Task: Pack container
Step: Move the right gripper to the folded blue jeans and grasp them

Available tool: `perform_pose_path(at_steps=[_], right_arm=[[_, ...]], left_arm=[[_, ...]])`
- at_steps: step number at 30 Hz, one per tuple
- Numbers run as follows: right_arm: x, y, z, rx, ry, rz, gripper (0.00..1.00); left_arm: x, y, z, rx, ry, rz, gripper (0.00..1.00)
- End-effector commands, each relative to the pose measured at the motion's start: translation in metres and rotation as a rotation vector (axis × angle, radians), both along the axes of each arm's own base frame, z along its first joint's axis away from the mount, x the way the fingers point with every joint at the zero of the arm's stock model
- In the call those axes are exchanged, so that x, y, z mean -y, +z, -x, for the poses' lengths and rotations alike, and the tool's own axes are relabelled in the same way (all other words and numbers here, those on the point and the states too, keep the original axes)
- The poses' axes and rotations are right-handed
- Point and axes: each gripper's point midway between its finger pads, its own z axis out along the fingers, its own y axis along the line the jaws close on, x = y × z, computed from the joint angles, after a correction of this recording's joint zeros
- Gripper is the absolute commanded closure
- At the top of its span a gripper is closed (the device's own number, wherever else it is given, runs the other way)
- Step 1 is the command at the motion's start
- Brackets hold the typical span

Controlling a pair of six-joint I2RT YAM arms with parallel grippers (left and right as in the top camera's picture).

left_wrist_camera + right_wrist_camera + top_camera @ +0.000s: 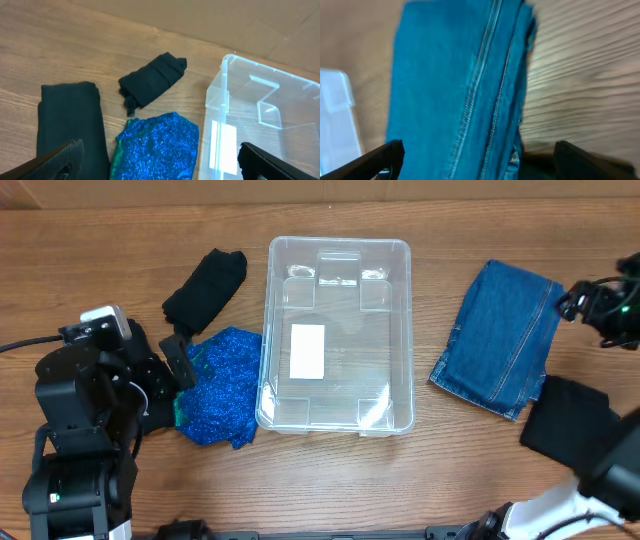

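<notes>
The wooden table (100,240) lay brown and bare-grained, its grain running lengthwise. Ahead of the left gripper (160,167), past the table's far edge, stood a flat tan surface (200,20) that looked like cardboard, crossed by faint creases. To the right of the right gripper (477,162) the grain showed pale and blurred. The light was even and the shadows were soft.

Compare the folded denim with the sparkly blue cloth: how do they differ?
The folded denim is matt mid-blue with stitched seams; the sparkly blue cloth is bright, glittering, with a green edge. The denim is folded into a neat oblong; the sparkly cloth lies crumpled. The denim sits right of the container with a gap; the sparkly cloth lies close beside its left wall. Both rest on the table, outside the container.
</notes>
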Motion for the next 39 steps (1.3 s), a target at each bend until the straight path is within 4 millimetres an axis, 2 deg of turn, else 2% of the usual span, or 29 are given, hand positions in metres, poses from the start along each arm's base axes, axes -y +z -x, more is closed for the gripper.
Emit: perform_pose_path(at_steps=[1,10,19,29,35,39], right_arm=[[-0.002,-0.027,-0.008,-0.014,0.103,-0.026,0.00],[-0.007,-0.093,-0.016,-0.092,0.101,-0.157,0.00],[-0.003,-0.119,-0.020,-0.107,0.099,-0.163,0.00],[-0.016,-0.180,-0.007,-0.229,0.051,-0.290,0.00],[-0.043,-0.181,-0.011,-0.222,0.081,-0.395,0.00],[-0.068,-0.179,-0.010,-0.257,0.123,-0.428,0.00]], left_arm=[[0.001,0.017,-0.002,0.050,-0.021,-0.040,0.00],[0.001,0.015,-0.001,0.043,-0.039,-0.070,0.00],[0.001,0.014,-0.001,0.035,-0.040,-0.069,0.00],[0.001,0.011,0.001,0.023,-0.041,-0.067,0.00],[0.001,0.011,0.001,0.023,-0.040,-0.067,0.00],[0.001,0.011,0.001,0.023,-0.040,-0.067,0.00]])
